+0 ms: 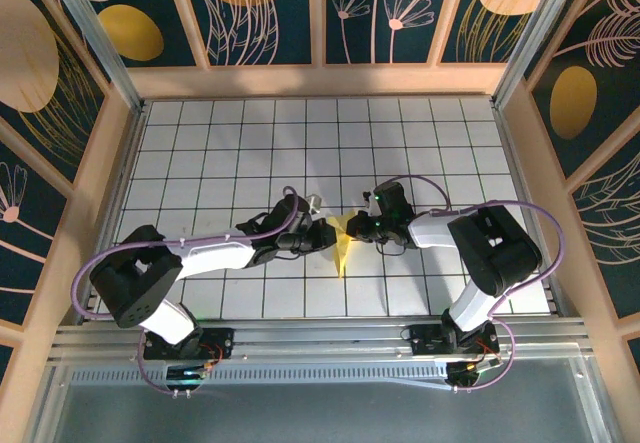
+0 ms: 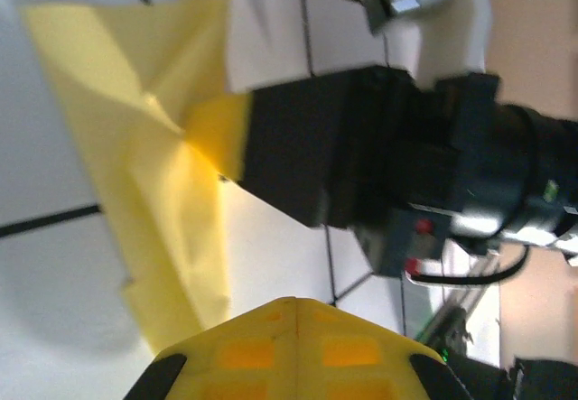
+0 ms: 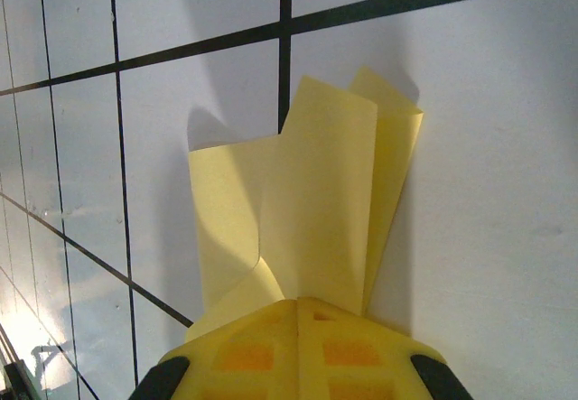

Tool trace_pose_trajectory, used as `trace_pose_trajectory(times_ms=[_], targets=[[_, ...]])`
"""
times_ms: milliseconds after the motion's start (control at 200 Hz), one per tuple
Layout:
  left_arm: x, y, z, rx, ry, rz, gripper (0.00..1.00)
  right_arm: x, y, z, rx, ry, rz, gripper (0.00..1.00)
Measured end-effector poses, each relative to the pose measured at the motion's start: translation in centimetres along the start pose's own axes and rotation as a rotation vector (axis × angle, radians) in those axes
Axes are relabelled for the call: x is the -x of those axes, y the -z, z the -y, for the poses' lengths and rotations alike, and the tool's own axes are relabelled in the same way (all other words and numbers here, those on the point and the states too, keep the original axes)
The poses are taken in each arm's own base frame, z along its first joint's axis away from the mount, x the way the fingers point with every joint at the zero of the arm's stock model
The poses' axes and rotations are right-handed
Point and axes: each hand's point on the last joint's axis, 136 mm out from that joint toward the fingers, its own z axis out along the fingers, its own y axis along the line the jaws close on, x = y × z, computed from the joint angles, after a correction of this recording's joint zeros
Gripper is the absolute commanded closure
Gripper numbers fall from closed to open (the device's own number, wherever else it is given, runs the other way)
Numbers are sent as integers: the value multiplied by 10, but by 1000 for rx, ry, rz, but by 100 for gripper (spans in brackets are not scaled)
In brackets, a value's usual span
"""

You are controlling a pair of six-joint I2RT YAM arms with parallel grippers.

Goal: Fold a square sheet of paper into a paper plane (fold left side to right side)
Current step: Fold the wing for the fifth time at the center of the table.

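Both arms met mid-tabletop (image 1: 240, 143). My right claw (image 1: 358, 227) was clamped on the yellow sheet of paper (image 1: 343, 245), and folded layers stuck out past its closed pads (image 3: 244, 355). My left claw (image 1: 320, 231) was fully closed, right at the sheet's opposite edge. I couldn't tell if it pinched any paper. The sheet sat between the two claws, creased and partly folded, not lying flat, with one point aimed toward my bases.
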Motion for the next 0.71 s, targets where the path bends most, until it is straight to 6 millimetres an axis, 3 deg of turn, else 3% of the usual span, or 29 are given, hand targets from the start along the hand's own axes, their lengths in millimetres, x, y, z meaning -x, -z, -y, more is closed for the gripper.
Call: trace_pose_trajectory(times_ms=[160,415,706], targets=[[-16,-19,12,-15,-24,-73,98,0,0,0,1,1,1,100],[-29,-39,-16,54,2,-128,99,0,0,0,0,1,2,100],[-37,-45,-29,63,26,-144,99,0,0,0,-2,1,2,100]])
